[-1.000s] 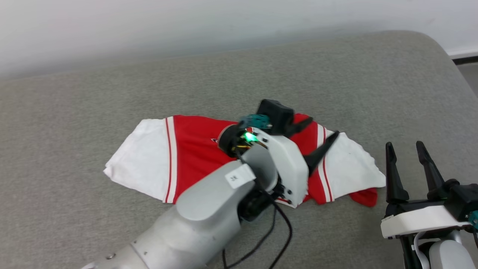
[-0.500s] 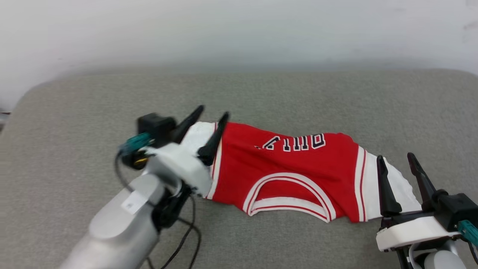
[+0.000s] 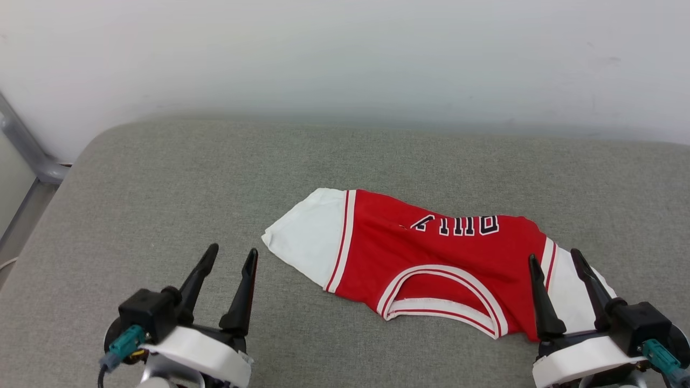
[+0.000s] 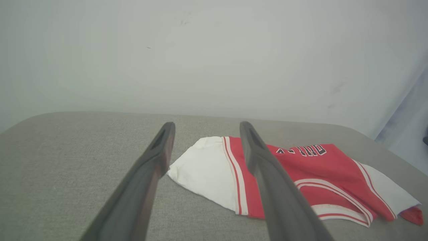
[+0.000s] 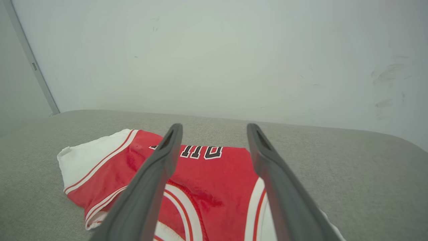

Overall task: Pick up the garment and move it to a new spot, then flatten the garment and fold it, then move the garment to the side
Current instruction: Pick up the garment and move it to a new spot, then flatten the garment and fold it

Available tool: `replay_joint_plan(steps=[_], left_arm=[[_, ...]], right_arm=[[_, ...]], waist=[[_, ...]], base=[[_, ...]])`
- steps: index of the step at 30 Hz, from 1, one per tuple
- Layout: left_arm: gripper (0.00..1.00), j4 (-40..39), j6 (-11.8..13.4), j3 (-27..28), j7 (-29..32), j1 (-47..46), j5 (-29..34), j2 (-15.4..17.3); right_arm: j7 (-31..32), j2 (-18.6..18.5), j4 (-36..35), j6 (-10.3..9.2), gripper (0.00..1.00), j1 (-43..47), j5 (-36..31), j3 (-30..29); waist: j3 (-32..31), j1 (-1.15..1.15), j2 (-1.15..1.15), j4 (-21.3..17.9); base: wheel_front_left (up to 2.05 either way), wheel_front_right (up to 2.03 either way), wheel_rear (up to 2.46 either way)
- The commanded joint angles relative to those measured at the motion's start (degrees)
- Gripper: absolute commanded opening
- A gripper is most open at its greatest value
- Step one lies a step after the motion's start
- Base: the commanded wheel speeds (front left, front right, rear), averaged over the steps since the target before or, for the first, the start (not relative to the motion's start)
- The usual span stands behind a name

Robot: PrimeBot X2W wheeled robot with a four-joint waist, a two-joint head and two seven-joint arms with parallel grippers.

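In the head view, the right sleeve of the garment (image 3: 447, 258) is partly covered at 4 o'clock by the fingers of the right claw (image 3: 554, 255), whose base is cut off by the bottom edge at 5 o'clock. The base of the left claw (image 3: 233, 249) is cut off at 7 o'clock. The black lettering (image 3: 458, 223) is seen upside down and cannot be read in full, its 9 o'clock end being lost in a crease. In the left wrist view, part of the red body is hidden behind one blurred finger (image 4: 267, 174), and a dark shape (image 4: 426, 140) clipped at 3 o'clock cannot be identified. In the right wrist view, the garment is cut off at 6 o'clock, and the first letter is hidden by a finger (image 5: 160, 167).
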Motion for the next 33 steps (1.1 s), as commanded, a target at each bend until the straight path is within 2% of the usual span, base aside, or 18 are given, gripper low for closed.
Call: replay_joint_plan(steps=[1, 9, 15, 21, 24, 26, 33], left_arm=[[1.00, -0.50, -0.37, 0.82, -0.14, 1.76, 1.32, -0.99], [1.00, -1.92, -3.22, 8.11, -0.14, 8.12, 7.38, -7.63], [1.00, -1.25, -6.02, 11.04, -0.15, 7.77, 10.89, -9.71], [1.00, -0.56, -7.50, 12.37, -0.15, 7.30, 13.08, -11.64], [1.00, -0.08, -7.97, 12.66, -0.15, 7.27, 13.55, -12.56], [1.00, 0.55, -8.28, 12.82, -0.15, 7.38, 13.80, -12.98], [1.00, 1.36, -8.78, 12.90, -0.15, 6.03, 14.53, -14.15]], right_arm=[[-0.13, 0.05, 0.14, -0.04, 1.00, 0.77, -0.12, 0.13], [-0.13, 0.06, 0.52, -0.04, 1.00, 1.21, 0.02, 1.08], [-0.14, 0.06, 0.59, -0.04, 1.00, 0.69, -0.44, 1.34], [0.47, 0.07, 2.01, -0.04, 1.00, 0.47, -2.69, 1.65], [5.14, -0.02, 3.10, -0.05, 1.00, -1.09, -1.29, 1.76], [10.18, -1.41, 3.44, -0.05, 1.00, -1.82, -0.66, 2.73], [34.00, -6.26, 1.99, -0.05, 1.00, -4.49, 7.73, 8.06]], waist=[[-0.21, 0.00, 0.00, 0.09], [-0.13, 0.00, 0.00, -0.06], [0.32, 0.00, 0.00, -0.55], [0.92, 0.00, 0.00, -0.66], [1.31, 0.00, 0.00, -0.43], [1.56, 0.00, 0.00, -0.26], [3.14, 0.00, 0.00, 1.10]], base=[[0.00, 0.00, 0.00], [0.00, 0.00, 0.00], [0.00, 0.00, 0.00], [0.00, 0.00, 0.00], [0.00, 0.00, 0.00], [0.00, 0.00, 0.00], [0.00, 0.00, 0.00]])
